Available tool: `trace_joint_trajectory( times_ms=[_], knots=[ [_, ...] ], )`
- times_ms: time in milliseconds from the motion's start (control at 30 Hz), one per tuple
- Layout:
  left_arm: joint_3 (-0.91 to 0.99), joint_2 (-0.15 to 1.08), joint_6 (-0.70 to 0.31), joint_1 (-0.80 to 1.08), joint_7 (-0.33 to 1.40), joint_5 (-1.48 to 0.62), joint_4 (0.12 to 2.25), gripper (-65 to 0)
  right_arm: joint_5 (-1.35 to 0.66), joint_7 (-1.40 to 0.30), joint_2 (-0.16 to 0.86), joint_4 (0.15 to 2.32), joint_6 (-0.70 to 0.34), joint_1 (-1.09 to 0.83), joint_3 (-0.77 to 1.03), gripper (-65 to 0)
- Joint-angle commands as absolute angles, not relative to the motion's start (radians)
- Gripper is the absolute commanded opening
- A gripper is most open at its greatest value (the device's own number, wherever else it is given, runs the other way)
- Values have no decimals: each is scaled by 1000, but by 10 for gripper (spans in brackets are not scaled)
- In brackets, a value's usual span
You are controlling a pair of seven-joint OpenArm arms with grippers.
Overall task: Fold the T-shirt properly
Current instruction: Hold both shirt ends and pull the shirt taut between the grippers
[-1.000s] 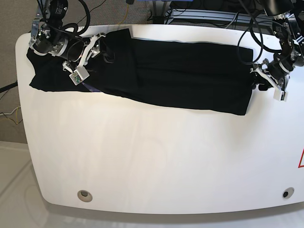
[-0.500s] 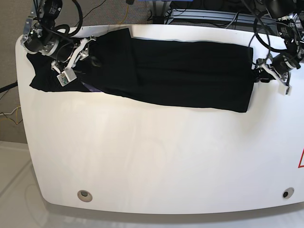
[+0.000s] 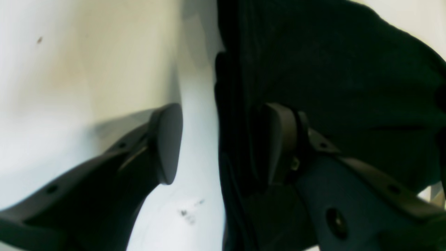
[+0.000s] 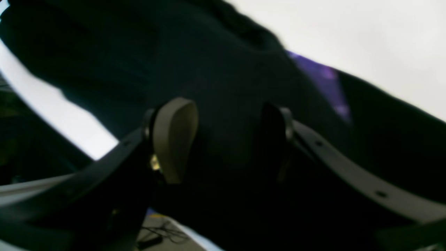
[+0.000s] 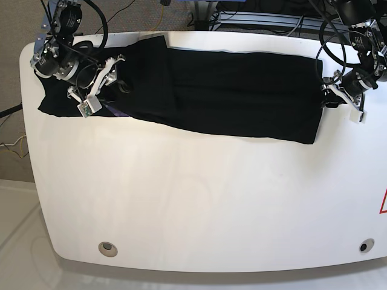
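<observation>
The black T-shirt (image 5: 242,90) lies flat as a long folded band across the far half of the white table (image 5: 193,199). My left gripper (image 5: 326,96) is at the shirt's right end, open. In the left wrist view the left gripper (image 3: 223,143) straddles the shirt's edge (image 3: 331,69), with one finger (image 3: 167,143) over bare table and the other over cloth. My right gripper (image 5: 118,78) hangs open over the shirt's left end. In the right wrist view the right gripper (image 4: 224,139) has only black cloth (image 4: 209,69) below it, and a purple patch (image 4: 324,80) shows beside it.
The table has a round hole near each front corner (image 5: 108,248) (image 5: 363,246) and a red mark at its right edge (image 5: 383,202). Cables and a metal frame (image 5: 254,15) run behind the far edge. The shirt's left end reaches close to the table's left rim.
The right arm drew back toward the table's left edge and its jaws stayed about as wide. The left arm shifted slightly away from the shirt's right end. The shirt stayed flat.
</observation>
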State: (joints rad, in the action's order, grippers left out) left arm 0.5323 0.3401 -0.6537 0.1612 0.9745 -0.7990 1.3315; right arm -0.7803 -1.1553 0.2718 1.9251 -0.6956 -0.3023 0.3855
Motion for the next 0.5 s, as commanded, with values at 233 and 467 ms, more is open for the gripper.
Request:
trace_joint_trajectory(
  times_ms=[233, 467],
  knots=[
    [478, 380, -672, 166, 962, -845, 1360, -306, -820, -1149, 285, 1941, -698, -304, 382, -325],
    [489, 376, -693, 179, 974, -835, 1362, -308, -829, -1147, 283, 1946, -698, -310, 388, -342]
  ],
)
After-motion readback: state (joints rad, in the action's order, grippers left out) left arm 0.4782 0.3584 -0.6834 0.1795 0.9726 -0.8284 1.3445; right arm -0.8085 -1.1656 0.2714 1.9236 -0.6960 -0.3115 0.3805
